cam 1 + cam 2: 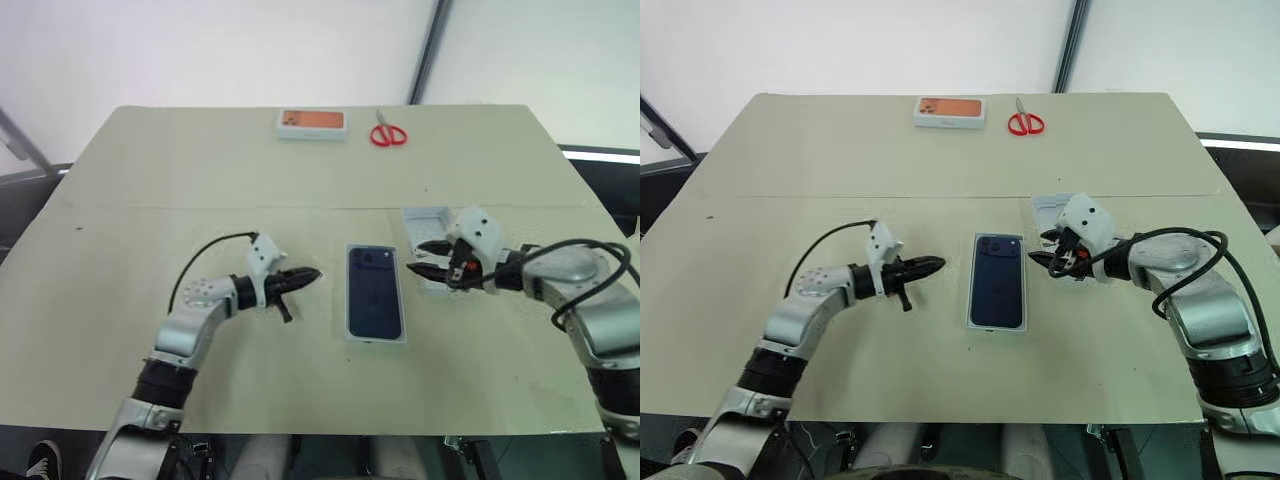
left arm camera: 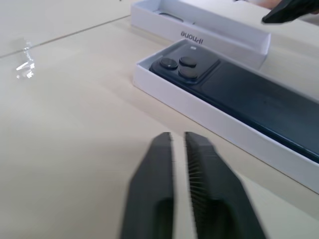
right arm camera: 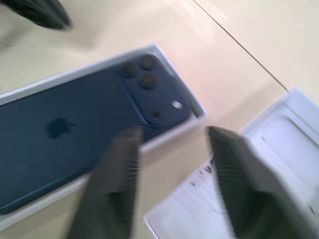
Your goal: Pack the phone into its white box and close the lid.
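Phone (image 1: 375, 292) sits in box (image 1: 351, 335); lid (image 1: 425, 222) light, stiff cardboard, grab its long edges. Left fingers (image 2: 192, 164) nearly together, right fingers (image 3: 122, 164) spread, both empty.

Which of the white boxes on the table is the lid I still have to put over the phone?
Start at the beige table and find the navy-blue phone lying in its shallow white tray at the centre. The lid is the deeper white cardboard shell lying open side up just beyond the tray, under the right gripper. Unlike the orange-faced white box at the far edge, it is empty.
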Robot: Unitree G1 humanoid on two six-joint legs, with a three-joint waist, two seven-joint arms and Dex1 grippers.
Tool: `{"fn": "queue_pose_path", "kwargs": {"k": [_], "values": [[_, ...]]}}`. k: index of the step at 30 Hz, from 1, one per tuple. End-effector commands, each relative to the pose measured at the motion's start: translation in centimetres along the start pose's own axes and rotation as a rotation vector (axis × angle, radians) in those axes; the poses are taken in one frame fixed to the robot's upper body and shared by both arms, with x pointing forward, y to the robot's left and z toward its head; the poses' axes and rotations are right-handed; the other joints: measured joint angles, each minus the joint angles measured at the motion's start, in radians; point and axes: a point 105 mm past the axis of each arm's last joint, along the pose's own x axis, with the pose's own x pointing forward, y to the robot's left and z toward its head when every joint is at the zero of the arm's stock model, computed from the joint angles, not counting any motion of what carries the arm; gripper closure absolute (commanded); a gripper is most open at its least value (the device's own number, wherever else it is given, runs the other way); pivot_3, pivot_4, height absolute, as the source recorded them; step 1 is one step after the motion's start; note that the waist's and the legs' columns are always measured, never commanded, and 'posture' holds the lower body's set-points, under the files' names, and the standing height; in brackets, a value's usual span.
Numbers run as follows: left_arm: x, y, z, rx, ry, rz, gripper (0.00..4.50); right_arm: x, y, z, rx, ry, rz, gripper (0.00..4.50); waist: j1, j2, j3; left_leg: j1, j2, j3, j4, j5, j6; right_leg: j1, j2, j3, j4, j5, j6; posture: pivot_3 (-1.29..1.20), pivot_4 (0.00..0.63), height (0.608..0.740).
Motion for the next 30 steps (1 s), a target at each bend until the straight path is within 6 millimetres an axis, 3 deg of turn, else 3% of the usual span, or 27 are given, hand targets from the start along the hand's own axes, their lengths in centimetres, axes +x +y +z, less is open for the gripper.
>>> {"fn": "queue_pose_path", "kwargs": {"k": [1, 5, 12, 20, 30], "values": [[-2.1, 0.5, 3.0, 0.063, -0.075, -0.033, 2.07, 0.1, -1.0, -0.6, 0.071, 0.055, -0.092, 0.01, -0.001, 0.000, 0.000, -0.001, 0.000, 0.000, 0.000, 0.000, 0.000, -0.001, 0.000, 0.000, 0.000, 0.000, 0.000, 0.00, 0.150, 0.740], [-3.5, 0.3, 3.8, 0.045, -0.085, -0.085, 0.03, 0.5, -1.7, -0.4, 0.213, 0.082, -0.145, 0.00, -0.008, 0.001, 0.001, -0.001, 0.000, 0.002, 0.000, 0.000, -0.001, -0.003, 0.000, 0.002, 0.002, 0.000, 0.000, 0.00, 0.150, 0.740], [-4.2, -0.1, 4.1, 0.059, -0.084, -0.125, 0.03, 1.0, -1.7, -0.4, 0.348, 0.151, -0.174, 0.00, -0.005, 0.001, 0.001, -0.001, 0.000, 0.002, -0.001, 0.001, -0.001, -0.003, 0.000, 0.002, 0.003, 0.000, 0.000, 0.00, 0.150, 0.740], [-3.4, -0.6, 3.9, 0.073, -0.106, -0.122, 0.03, 0.9, -0.9, -0.9, 0.372, 0.265, -0.223, 0.00, -0.007, 0.001, 0.001, -0.001, 0.000, 0.002, -0.001, 0.001, -0.001, -0.003, 0.000, 0.002, 0.003, 0.000, 0.000, 0.00, 0.150, 0.740], [-3.0, -1.2, 3.3, 0.080, -0.112, -0.082, 0.03, 2.6, -0.1, 0.1, 0.424, 0.250, -0.311, 0.00, -0.025, 0.002, 0.001, -0.001, 0.000, 0.002, -0.001, 0.001, -0.001, -0.005, 0.001, 0.004, 0.005, 0.000, 0.000, 0.00, 0.150, 0.740]]}}
